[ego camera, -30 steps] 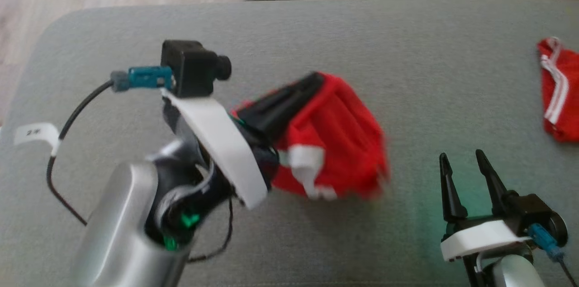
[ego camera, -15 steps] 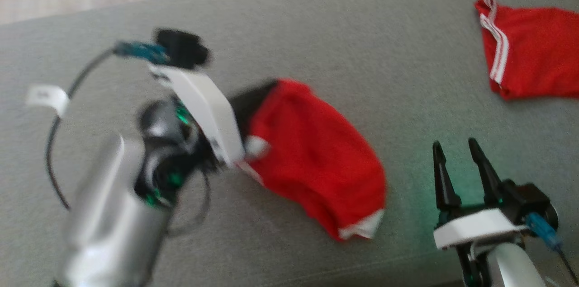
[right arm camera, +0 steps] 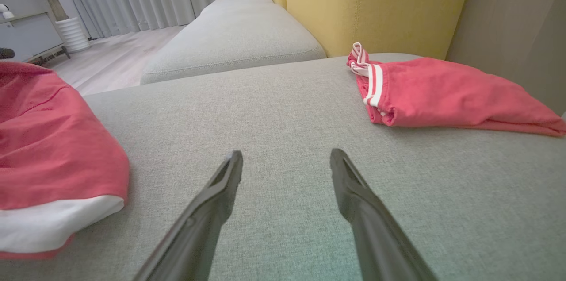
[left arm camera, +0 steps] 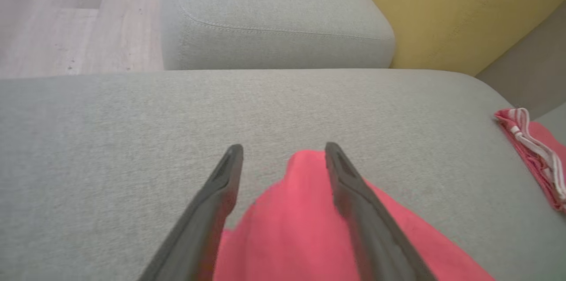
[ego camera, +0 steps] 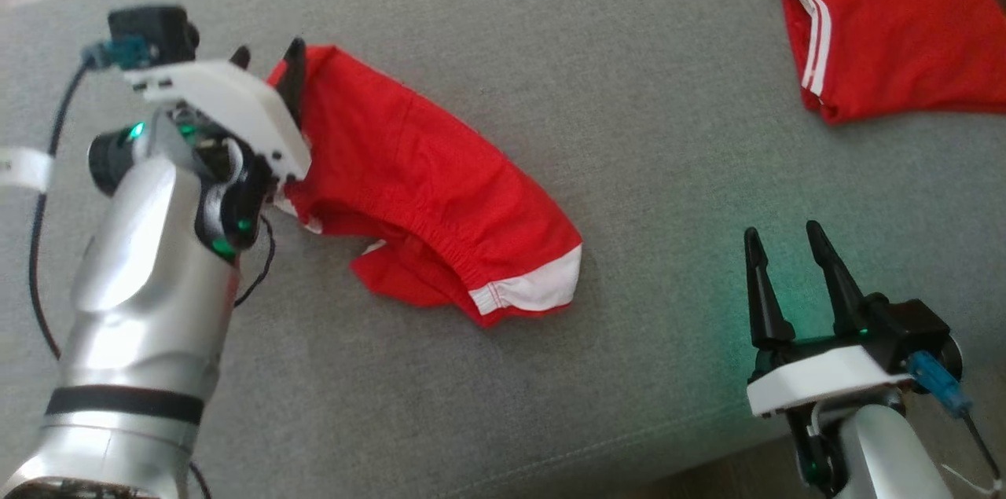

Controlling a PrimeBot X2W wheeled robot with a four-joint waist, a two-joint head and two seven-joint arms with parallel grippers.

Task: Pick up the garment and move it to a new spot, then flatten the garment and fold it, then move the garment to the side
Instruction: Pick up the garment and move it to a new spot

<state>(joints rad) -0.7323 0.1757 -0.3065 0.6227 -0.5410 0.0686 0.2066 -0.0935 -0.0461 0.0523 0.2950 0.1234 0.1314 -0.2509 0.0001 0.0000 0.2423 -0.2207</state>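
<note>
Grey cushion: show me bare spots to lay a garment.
Free: the wide strip of cushion between the red shorts and the folded red garment, and the near edge below the shorts. Crowded: the left end, by the left gripper.

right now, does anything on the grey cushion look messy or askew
The red fabric garment with a white hem lies rumpled and diagonal on the grey cushion, its lower edge bunched and tucked under, not flat.

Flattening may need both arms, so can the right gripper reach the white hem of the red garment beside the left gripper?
Probably yes. The right gripper is open, and bare grey cushion lies between it and the white hem of the garment; nothing blocks the way.
</note>
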